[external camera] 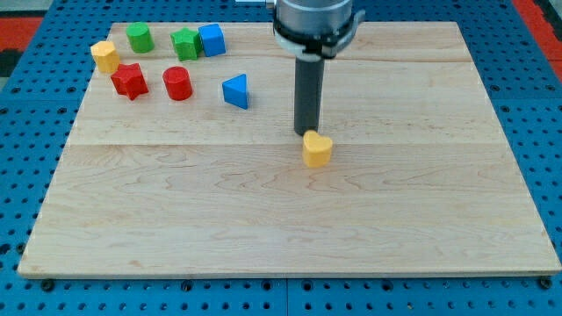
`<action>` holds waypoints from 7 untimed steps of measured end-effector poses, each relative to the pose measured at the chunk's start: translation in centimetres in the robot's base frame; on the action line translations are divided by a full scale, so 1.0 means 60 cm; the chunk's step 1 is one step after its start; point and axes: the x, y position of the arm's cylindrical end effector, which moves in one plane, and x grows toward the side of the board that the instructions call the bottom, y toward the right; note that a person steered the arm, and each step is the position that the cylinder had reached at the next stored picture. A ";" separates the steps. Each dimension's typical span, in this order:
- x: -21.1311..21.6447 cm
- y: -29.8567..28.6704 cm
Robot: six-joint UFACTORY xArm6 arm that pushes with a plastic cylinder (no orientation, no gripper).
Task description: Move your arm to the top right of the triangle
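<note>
Showing a pale wooden board [263, 219] on a blue pegboard surface [26, 175], the single camera view holds eight small blocks and one arm. The arm ends in a straight dark rod [308, 92] with no claw of any kind, so nothing on it can stand apart or together; only the rod's end does the work. My tip [306, 132] rests near the board's middle, just above and touching, or all but touching, the upper edge of a yellow heart-shaped block [317, 149].

The blue triangle [236, 90], the block the task names, lies toward the view's left of the rod, in the board's upper half, apart from every other block. My tip sits to the view's right of this triangle and somewhat lower, with bare board between them.

The remaining blocks cluster at the view's top left. A red cylinder [176, 83] stands left of the triangle, and a red star-shaped block [129, 81] lies just left of the cylinder. A yellow block [104, 56], whose shape is hard to make out, sits nearest the board's left edge. Along the top, a green cylinder-like block [139, 38] stands left of a green star-shaped block [185, 43], which touches or nearly touches a blue cube [212, 39] on its right.
</note>
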 end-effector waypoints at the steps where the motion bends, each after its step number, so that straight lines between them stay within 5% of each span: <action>1: 0.076 0.069; 3: 0.031 0.103; 4: -0.116 0.043; 7: -0.232 -0.119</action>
